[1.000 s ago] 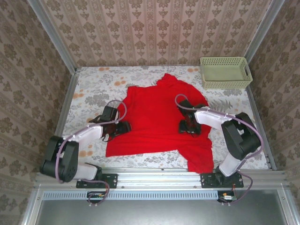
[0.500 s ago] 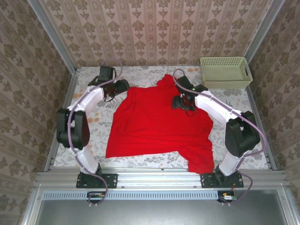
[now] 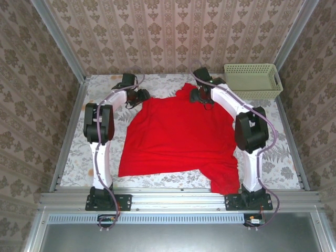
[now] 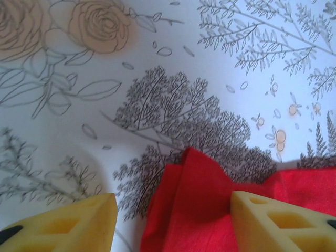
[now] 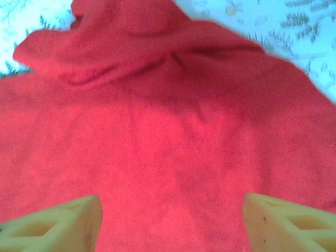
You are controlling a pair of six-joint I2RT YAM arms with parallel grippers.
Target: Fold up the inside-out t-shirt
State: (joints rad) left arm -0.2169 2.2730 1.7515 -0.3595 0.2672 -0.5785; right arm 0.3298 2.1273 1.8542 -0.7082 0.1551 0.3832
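1. The left gripper [image 4: 173,223] has its jaws apart and clamps nothing; a pointed corner of the red t-shirt [image 4: 210,210] lies between them.
2. The right gripper [image 5: 172,220] is partly open and empty, over red cloth.
3. The t-shirt is spread mid-table [image 3: 294,152], with the grippers at its 11 and 1 o'clock and the basket [image 3: 251,66] at 2 o'clock.

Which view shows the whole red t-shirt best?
Top external: the bright red cloth t-shirt lies spread, almost entirely unobstructed. Left wrist catches one corner; right wrist, a close patch of rumpled cloth.
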